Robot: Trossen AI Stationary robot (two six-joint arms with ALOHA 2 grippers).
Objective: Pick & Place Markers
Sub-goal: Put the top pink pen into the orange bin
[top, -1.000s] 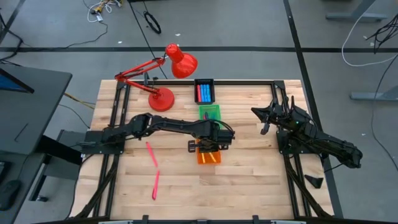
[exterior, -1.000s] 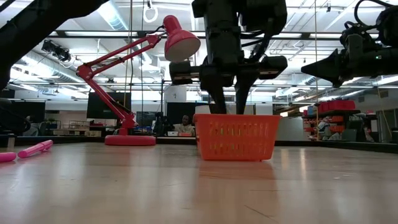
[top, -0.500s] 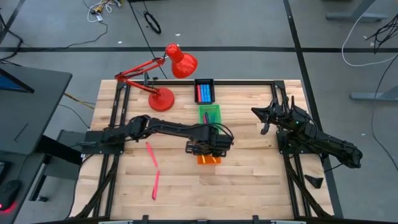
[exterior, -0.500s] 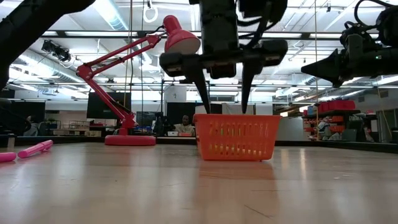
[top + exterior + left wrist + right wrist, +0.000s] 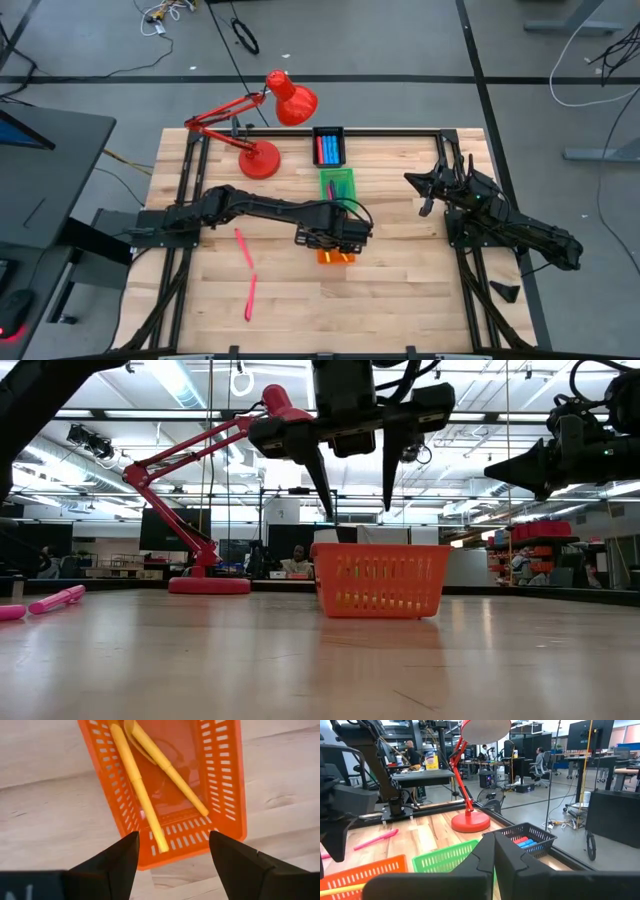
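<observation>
left gripper (image 5: pixel 355 510) spread, empty, above orange tray (image 5: pixel 227 780); two yellow markers (image 5: pixel 137 790) lie inside. lift clear of rim, then go for pink markers (image 5: pixel 244 248) on table. right gripper (image 5: pixel 425 196) pressed together, parked.

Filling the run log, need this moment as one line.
left gripper: open, above orange tray | tray: two yellow markers inside | right gripper: shut, idle at right | table: two pink markers left
</observation>
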